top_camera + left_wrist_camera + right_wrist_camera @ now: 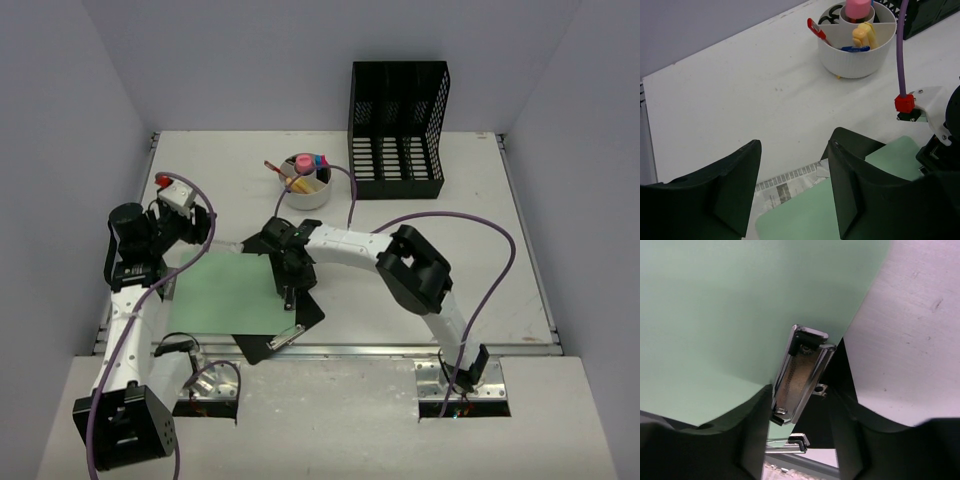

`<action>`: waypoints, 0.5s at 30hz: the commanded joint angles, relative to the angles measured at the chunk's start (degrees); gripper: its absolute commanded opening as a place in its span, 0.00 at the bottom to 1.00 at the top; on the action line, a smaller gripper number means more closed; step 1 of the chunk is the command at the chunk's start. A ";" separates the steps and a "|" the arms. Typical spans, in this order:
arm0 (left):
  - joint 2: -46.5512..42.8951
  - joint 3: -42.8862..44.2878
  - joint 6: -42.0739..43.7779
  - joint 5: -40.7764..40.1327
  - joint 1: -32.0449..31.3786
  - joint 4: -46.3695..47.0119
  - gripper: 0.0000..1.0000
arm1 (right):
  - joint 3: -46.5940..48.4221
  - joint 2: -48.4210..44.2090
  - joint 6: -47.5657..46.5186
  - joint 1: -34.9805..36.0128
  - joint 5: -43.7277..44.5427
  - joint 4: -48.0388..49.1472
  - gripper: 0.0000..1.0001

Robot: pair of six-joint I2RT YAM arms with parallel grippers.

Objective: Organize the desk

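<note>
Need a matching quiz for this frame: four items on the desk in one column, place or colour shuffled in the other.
Items:
1. file rack
2. cup
3. green sheet
4. metal clip

Descriptions:
A. white, holds small items, one pink-topped
B. silver, at the sheet's edge on the black clipboard
C. black mesh, at the far side of the desk
D. lies flat on the clipboard, a clear ruler-like strip poking out past one edge

Pairs: 1-C, 2-A, 3-D, 4-B
</note>
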 commanded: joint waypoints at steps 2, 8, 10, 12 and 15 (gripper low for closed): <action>0.27 -0.56 -1.10 0.60 0.34 4.91 0.54 | 0.66 2.54 0.71 0.42 4.73 -0.20 0.44; 0.19 -1.18 -1.10 0.16 0.42 5.70 0.54 | -1.80 0.35 -0.52 -0.02 6.41 -0.11 0.16; 0.19 -1.35 -1.10 0.34 0.42 5.79 0.54 | -2.25 -1.92 -1.57 -0.72 6.85 -0.02 0.09; 0.54 -1.35 -1.80 0.51 0.42 6.32 0.54 | -2.60 -3.60 -2.45 -1.34 7.73 -0.02 0.02; 1.24 -1.01 -2.77 1.91 0.42 6.50 0.54 | -4.96 -8.86 -5.43 -3.09 7.64 0.94 0.01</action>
